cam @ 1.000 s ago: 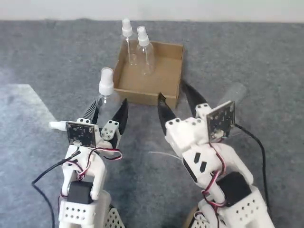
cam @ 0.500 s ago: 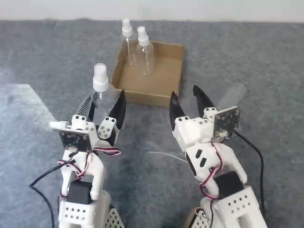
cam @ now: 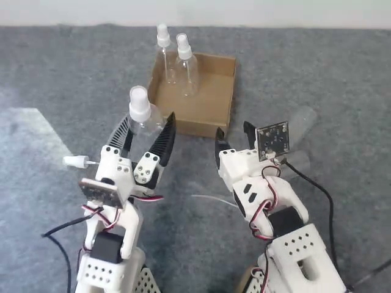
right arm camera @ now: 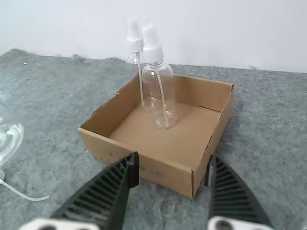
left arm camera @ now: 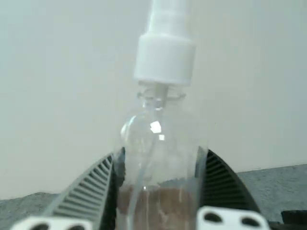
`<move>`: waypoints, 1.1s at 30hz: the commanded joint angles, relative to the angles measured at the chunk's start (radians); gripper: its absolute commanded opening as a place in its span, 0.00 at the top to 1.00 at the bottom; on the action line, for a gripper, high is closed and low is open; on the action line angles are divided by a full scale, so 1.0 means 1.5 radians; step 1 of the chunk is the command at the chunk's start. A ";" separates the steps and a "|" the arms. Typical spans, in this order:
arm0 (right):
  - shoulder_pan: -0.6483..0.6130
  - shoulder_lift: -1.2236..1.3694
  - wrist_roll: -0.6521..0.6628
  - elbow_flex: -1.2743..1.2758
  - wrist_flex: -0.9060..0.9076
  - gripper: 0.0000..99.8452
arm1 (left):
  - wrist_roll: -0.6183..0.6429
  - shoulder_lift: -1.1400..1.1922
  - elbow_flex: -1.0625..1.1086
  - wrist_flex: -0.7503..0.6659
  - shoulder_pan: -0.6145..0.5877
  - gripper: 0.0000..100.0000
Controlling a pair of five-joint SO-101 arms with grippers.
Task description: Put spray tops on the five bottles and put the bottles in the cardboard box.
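Note:
My left gripper [cam: 145,135] is shut on a clear bottle [cam: 144,122] with a white spray top [cam: 138,101], held upright just short of the cardboard box [cam: 223,113]. In the left wrist view the bottle [left arm camera: 160,158] sits between the ribbed fingers [left arm camera: 91,191], its spray top [left arm camera: 165,52] above them. Two capped bottles [cam: 185,64] stand in the box's far corner. My right gripper [cam: 234,137] is open and holds nothing, in front of the box's near wall [right arm camera: 144,165]. It faces the two bottles [right arm camera: 160,91].
A clear bottle without a top [cam: 300,119] lies on the grey mat right of the box. A loose white spray top [cam: 76,162] lies left of the left arm. A thin tube [cam: 214,200] lies between the arms.
The left gripper lifted the bottle and carried it right, toward the box. The right gripper pulled back a little and moved lower.

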 commanded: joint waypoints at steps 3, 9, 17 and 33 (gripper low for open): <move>0.009 0.010 -0.008 -0.058 -0.018 0.79 | 0.008 -0.010 -0.004 -0.042 0.004 0.88; 0.009 0.010 -0.008 -0.058 -0.018 0.79 | 0.008 -0.010 -0.004 -0.042 0.000 0.88; 0.009 0.010 -0.008 -0.058 -0.017 0.79 | 0.009 -0.010 -0.008 -0.043 -0.100 0.88; 0.008 0.010 -0.008 -0.057 -0.015 0.79 | 0.049 0.349 -0.243 -0.043 -0.116 0.91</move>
